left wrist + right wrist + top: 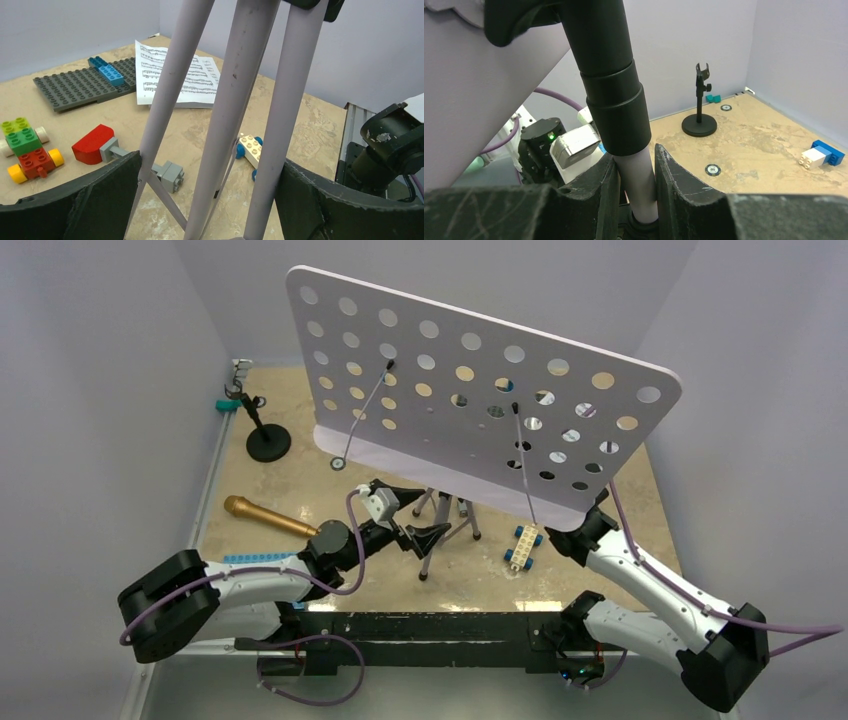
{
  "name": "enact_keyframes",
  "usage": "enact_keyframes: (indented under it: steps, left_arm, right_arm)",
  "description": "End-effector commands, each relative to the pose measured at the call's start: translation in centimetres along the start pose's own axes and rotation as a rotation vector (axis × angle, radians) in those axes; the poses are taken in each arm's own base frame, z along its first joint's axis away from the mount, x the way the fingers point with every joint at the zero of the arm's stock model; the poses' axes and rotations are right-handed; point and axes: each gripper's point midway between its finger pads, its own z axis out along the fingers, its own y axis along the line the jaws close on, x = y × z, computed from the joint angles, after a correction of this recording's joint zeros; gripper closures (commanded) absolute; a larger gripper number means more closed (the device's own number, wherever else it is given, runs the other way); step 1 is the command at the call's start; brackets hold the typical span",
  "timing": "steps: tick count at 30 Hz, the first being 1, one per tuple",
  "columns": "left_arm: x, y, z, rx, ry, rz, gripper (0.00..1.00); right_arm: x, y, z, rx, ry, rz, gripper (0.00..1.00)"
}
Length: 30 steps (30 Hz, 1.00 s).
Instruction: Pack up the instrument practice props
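Upright mid-table (300, 480): lavender music stand (480, 390), pole (611, 100) pinched tight in right pincer (635, 170). Spread wide around tripod legs (235, 100), gripping nothing: left pincer (210, 197). Flat beyond legs: sheet music (200, 82). Far-left corner: mic stand (266, 435); nearer, lying flat: gold microphone (268, 516).

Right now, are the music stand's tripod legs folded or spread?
Spread: the lavender tripod legs fan well apart toward their lower ends.

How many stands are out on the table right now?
2. The tall lavender music stand stands in the middle; the small black mic stand is at the far left corner. No other shows beneath the tall one's top.
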Motion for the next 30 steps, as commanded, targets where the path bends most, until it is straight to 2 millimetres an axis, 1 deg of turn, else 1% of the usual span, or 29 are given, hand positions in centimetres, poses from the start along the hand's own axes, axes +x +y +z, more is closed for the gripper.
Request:
enact_keyframes:
  steps: [1, 5, 11, 13, 15, 17, 18, 19, 22, 26, 27, 30]
  left_arm:
    - [-4.1, 0.4, 1.3, 0.039, -0.057, 0.049, 0.00]
    - [-4.7, 0.6, 1.0, 0.080, -0.044, 0.049, 0.00]
    - [-3.9, -0.6, 1.4, 0.171, -0.008, 0.040, 0.00]
    - [-4.2, -0.8, 0.9, 0.178, -0.037, 0.030, 0.00]
    - [-5.1, -0.9, 0.2, 0.173, -0.069, 0.026, 0.00]
    - [-5.8, -0.9, -0.5, 0.158, -0.064, 0.026, 0.00]
    - [-5.3, -0.7, -0.8, 0.147, -0.012, 0.021, 0.00]
    - [-5.3, -0.9, -1.1, 0.148, 0.020, 0.026, 0.00]
    - [-6.1, -1.1, -1.5, 0.149, 0.020, 0.013, 0.00]
    - [-6.1, -0.8, -2.1, 0.115, 0.031, -0.022, 0.00]
    - [-5.9, -0.7, -2.1, 0.110, 0.033, -0.032, 0.00]
    - [-5.4, -1.5, -1.5, 0.162, 0.048, -0.041, 0.00]
  right_arm:
    - [-4.3, 3.8, -0.6, -0.100, -0.093, 0.102, 1.00]
    - [-4.3, 4.2, -0.7, -0.115, -0.081, 0.112, 1.00]
    - [-4.1, 4.3, -0.6, -0.124, -0.060, 0.141, 1.00]
    - [-4.0, 4.2, -0.7, -0.119, -0.063, 0.140, 1.00]
    - [-4.0, 4.1, -0.8, -0.113, -0.065, 0.134, 1.00]
    - [-4.0, 4.0, -0.8, -0.111, -0.064, 0.130, 1.00]
    - [-4.0, 4.0, -0.8, -0.111, -0.062, 0.127, 1.00]
    - [-3.9, 3.9, -0.8, -0.110, -0.060, 0.125, 1.00]
    - [-3.9, 3.7, -0.7, -0.103, -0.057, 0.126, 1.00]
    - [-4.1, 3.5, -0.5, -0.097, -0.048, 0.140, 1.00]
    - [-4.2, 3.5, -0.5, -0.099, -0.045, 0.148, 1.00]
    - [-4.6, 3.7, -0.3, -0.113, -0.041, 0.191, 1.00]
